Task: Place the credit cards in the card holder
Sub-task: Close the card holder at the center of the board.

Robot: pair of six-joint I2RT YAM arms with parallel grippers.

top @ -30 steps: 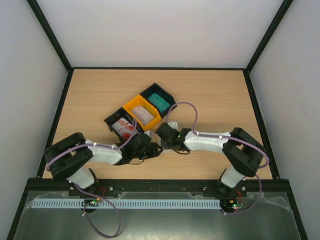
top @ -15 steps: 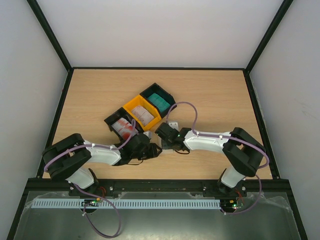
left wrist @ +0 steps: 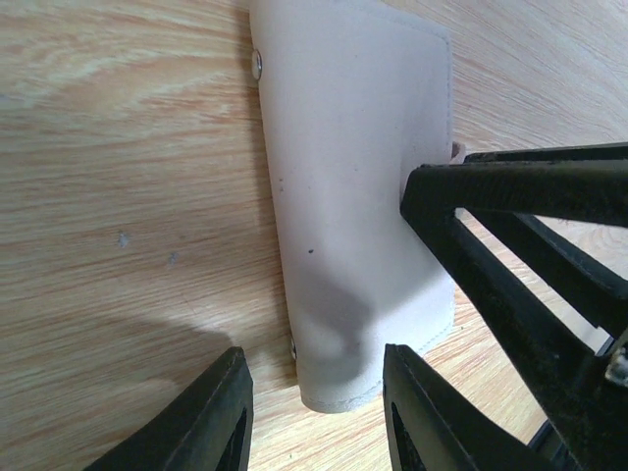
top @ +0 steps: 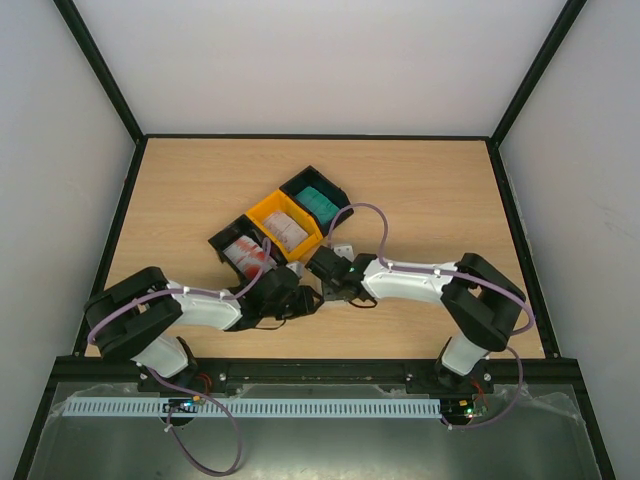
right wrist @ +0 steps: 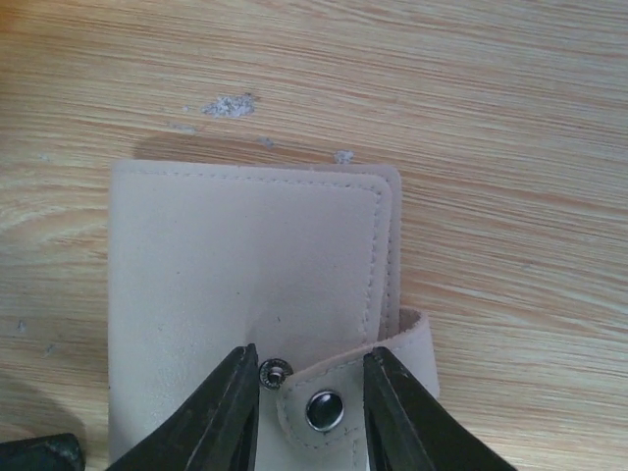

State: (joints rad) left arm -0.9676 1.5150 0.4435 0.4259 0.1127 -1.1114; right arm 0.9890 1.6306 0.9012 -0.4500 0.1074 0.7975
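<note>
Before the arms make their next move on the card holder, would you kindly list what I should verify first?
1. Card holder flat on the table: ok.
2. Snap tab undone, stud bare beside it: ok.
3. Right gripper jaws open either side of the tab: ok.
4. Left gripper jaws open at the holder's near corner: ok; whether they touch it: cannot tell.
5. Holder opened for loading: not ok, it lies folded shut.
6. Credit cards waiting in the trays: ok.
</note>
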